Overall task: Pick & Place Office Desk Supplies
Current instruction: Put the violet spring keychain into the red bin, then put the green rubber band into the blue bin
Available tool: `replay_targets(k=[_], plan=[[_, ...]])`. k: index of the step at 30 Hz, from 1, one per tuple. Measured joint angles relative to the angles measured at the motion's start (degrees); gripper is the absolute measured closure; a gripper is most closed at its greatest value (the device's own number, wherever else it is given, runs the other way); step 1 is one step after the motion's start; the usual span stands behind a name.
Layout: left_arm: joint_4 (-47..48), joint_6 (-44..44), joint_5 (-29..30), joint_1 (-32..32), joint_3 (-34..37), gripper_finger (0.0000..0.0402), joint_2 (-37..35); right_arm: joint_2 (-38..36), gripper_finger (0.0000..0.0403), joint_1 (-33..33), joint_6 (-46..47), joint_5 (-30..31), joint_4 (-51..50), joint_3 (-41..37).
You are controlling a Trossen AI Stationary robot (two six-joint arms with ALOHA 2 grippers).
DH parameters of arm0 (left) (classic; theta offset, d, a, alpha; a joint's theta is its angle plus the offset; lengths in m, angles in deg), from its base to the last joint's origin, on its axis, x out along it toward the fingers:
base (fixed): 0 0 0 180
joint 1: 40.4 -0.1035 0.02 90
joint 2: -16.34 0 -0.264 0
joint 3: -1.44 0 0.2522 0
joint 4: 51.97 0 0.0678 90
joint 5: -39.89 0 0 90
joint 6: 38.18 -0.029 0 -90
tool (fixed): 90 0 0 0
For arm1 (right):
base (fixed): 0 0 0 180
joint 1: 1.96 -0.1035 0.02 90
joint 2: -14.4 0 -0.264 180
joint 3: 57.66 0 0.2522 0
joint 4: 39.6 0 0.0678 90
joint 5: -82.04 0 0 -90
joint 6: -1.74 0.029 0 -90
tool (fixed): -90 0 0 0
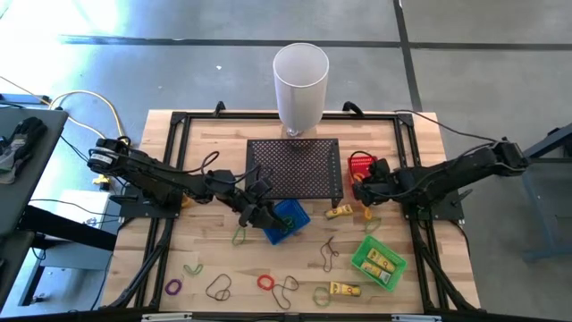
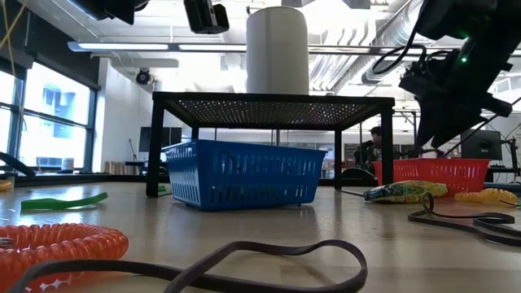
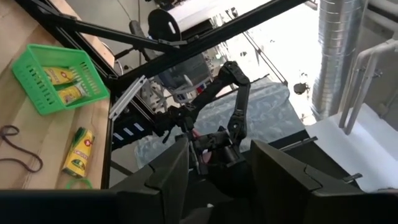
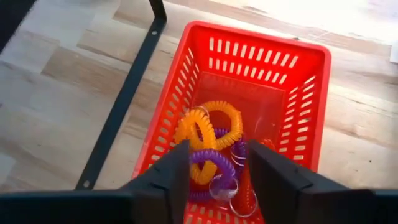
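Observation:
Loose office supplies lie over the wooden table: a red loop, a purple loop, a green loop, dark bands and yellow pieces. My right gripper stands open over the red basket, pointing steeply down. Orange coils and a purple coil lie on the basket's floor below the fingers. My left gripper hovers open and about level above the blue basket, with nothing between its fingers.
A black mesh stand sits mid-table with a tall white cylinder behind it. A green basket holding yellow pieces stands near right. A black frame runs along the table's edges. A dark band lies close to the low camera.

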Motion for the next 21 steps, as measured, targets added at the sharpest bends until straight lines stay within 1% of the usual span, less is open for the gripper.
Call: replay_targets(k=[3, 5, 8, 11, 15, 17, 19, 21], plan=[[0.03, 0.05, 0.01, 0.00, 0.00, 0.0235, 0.00, -0.15, 0.0223, -0.02, 0.09, -0.06, 0.00, 0.00], [-0.01, 0.14, -0.01, 0.00, 0.00, 0.0235, 0.00, -0.61, 0.0206, 0.07, 1.65, -2.36, -0.22, 0.49], [-0.12, 0.16, -0.30, -0.02, 0.00, 0.0235, 0.00, -1.77, 0.0194, 0.61, 2.83, -7.41, 0.06, 2.43], [-0.13, 0.15, -0.34, -0.02, 0.00, 0.0235, 0.00, -2.89, 0.0193, 0.85, 1.52, -15.53, 0.06, 4.41], [-0.12, -0.51, -0.32, -0.02, 0.00, 0.0235, 0.00, -3.67, 0.0198, 0.81, 0.34, -31.85, 0.58, 5.27], [0.09, -1.42, -0.32, -0.02, 0.00, 0.0235, 0.00, -3.67, 0.0201, 0.23, 0.38, -38.82, 0.39, 5.25], [0.33, -2.14, -0.32, -0.02, 0.00, 0.0235, 0.00, -3.59, 0.0203, -0.87, 1.53, -43.46, 0.44, 5.25], [0.33, -2.34, -0.32, -0.02, 0.00, 0.0235, 0.00, -3.22, 0.0204, -2.35, 4.09, -45.29, 0.24, 5.25]])
